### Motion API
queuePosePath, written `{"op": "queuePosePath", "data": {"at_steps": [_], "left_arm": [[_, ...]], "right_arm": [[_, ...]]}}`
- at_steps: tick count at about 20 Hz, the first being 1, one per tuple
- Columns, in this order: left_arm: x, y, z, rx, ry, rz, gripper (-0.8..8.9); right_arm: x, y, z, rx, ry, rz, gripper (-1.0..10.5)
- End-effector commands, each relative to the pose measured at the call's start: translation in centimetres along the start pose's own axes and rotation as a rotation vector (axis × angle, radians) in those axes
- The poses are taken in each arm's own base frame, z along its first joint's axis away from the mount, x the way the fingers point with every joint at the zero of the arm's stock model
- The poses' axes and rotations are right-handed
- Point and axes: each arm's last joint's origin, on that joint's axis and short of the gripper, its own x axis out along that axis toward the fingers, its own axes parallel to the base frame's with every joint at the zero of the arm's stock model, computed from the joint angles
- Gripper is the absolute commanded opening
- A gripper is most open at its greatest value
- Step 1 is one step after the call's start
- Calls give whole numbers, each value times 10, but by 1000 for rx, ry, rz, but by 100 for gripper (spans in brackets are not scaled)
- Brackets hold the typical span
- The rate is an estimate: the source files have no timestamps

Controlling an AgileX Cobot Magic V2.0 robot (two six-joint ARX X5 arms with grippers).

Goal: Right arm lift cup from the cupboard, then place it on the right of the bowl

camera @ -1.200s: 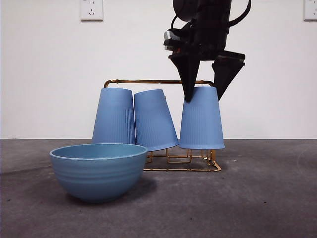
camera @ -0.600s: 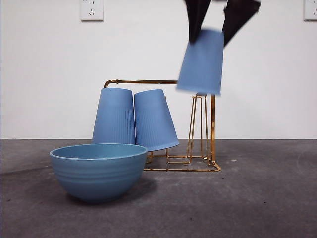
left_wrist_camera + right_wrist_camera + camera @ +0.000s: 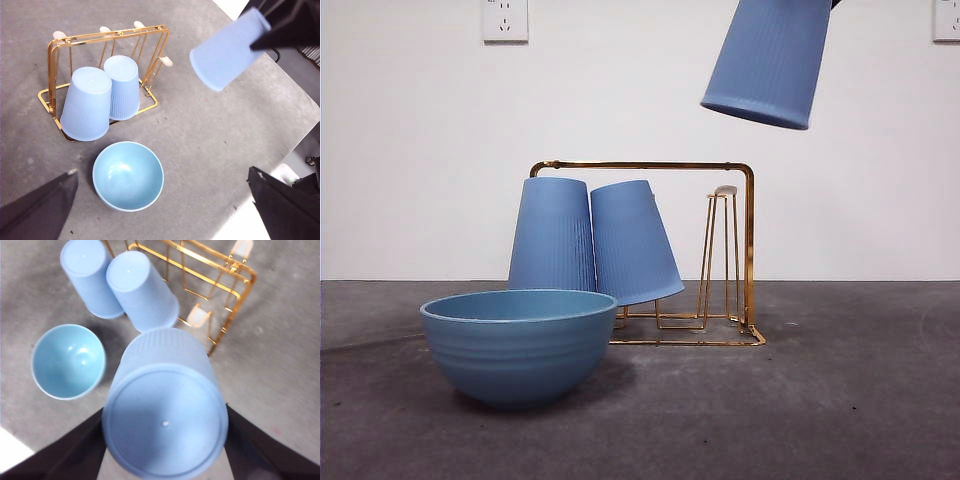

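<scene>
My right gripper (image 3: pixel 165 410) is shut on the cup (image 3: pixel 165 415), a ribbed light-blue tumbler held upside down with one jaw on each side. In the front view the cup (image 3: pixel 768 60) hangs tilted, high above the right end of the gold wire cupboard (image 3: pixel 750 250), well clear of its top rail. The left wrist view shows the same cup (image 3: pixel 227 50) in the air, beside the cupboard (image 3: pixel 52 60). The blue bowl (image 3: pixel 520 340) stands on the table in front of the cupboard's left part. My left gripper (image 3: pixel 165 205) hovers open, high above the bowl (image 3: pixel 128 175).
Two more blue tumblers (image 3: pixel 552 235) (image 3: pixel 632 240) sit upside down on the cupboard's pegs, the right one leaning. A bare gold peg (image 3: pixel 720 250) stands at the rack's right end. Grey table stretches to the right of the bowl. The table edge (image 3: pixel 280 150) shows in the left wrist view.
The cup rose off its peg, moved up and to the right, and tilted. The right gripper's jaws have left the top of the front view. The peg now stands bare.
</scene>
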Motion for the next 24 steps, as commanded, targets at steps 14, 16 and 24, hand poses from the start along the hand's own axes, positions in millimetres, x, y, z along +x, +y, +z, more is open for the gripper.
{"op": "queuePosePath", "data": {"at_steps": [14, 16, 24], "left_arm": [[52, 20, 16, -37, 148, -93, 562], [66, 26, 16, -77, 169, -162, 562], [147, 72, -19, -356, 225, -399, 558]], "right_arm": [[95, -29, -91, 166, -304, 524, 220], [99, -38, -95, 190, -335, 604, 220], [115, -61, -115, 233, -309, 679, 220]]}}
